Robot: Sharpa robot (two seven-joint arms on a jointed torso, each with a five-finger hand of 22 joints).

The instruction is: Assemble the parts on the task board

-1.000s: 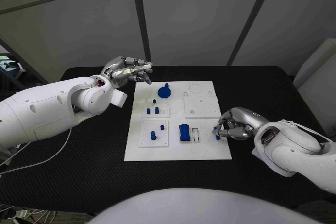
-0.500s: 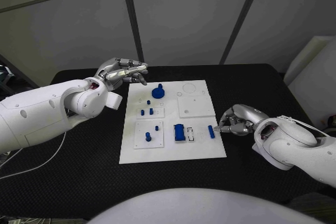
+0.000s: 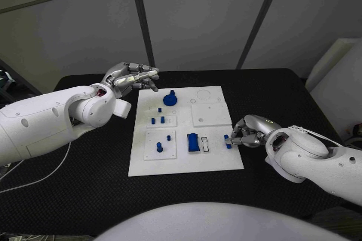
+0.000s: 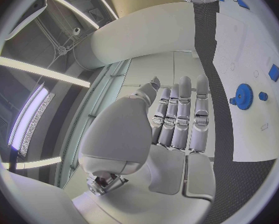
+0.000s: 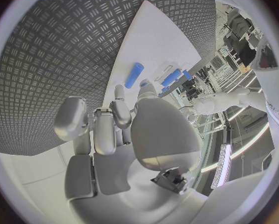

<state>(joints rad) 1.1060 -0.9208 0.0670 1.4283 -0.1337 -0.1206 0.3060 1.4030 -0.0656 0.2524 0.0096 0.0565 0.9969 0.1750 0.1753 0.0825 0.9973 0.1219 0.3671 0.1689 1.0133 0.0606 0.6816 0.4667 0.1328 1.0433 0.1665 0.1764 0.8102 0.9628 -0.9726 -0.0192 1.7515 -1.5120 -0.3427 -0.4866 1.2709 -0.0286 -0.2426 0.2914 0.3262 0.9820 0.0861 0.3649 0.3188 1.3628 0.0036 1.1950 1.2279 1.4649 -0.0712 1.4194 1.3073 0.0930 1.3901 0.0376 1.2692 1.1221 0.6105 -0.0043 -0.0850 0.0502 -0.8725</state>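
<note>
— Black is the table (image 3: 90, 168), and on its middle lies the white task board (image 3: 184, 162). What is nearest to the robot on it?

— On the near half I see a blue block (image 3: 194, 142) standing in its slot, and left of it a small blue peg (image 3: 159, 146) on a raised square. At the board's right edge lies a short blue pin (image 3: 226, 141).

— And the right hand (image 3: 247, 132)?

— It is just beside this pin, fingers curled together. If the fingertips touch the pin or only stand next to it, I cannot tell; in the right wrist view the pin (image 5: 134, 75) lies flat on the board, a little in front of the fingers.

— What is further away?

— Some small blue pegs (image 3: 158, 119) in the middle, then a blue gear (image 3: 170, 99) at the far part. The left hand (image 3: 134, 76) hovers beyond the board's far left corner, fingers stretched out, holding nothing.
</note>
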